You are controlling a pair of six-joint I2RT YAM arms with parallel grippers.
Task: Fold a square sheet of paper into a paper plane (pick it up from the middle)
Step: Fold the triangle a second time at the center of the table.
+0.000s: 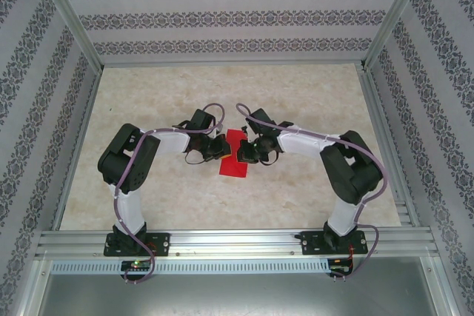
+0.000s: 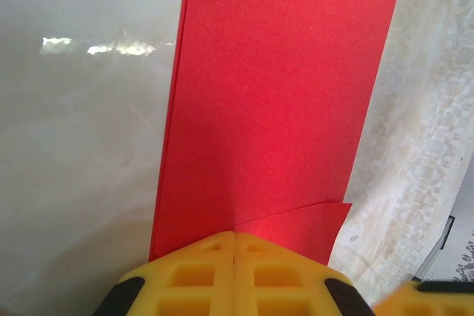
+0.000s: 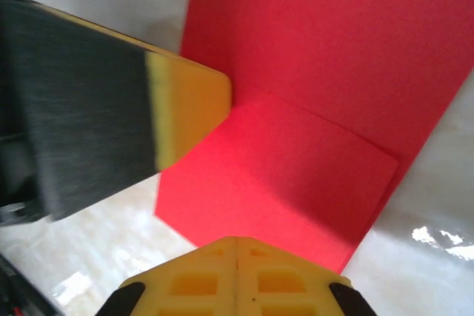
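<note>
Both jaws clenched, left gripper [image 2: 234,246] and right gripper [image 3: 237,251] over folded bright red paper sheet [image 1: 234,166], long axis near-to-far.

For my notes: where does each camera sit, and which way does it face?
Top external: above and behind both arms, facing down at table and square sheet of paper.
Left wrist: faces past the shut left gripper onto the paper.
Right wrist: past the shut right gripper; the left gripper's finger too.
All share the paper.
</note>
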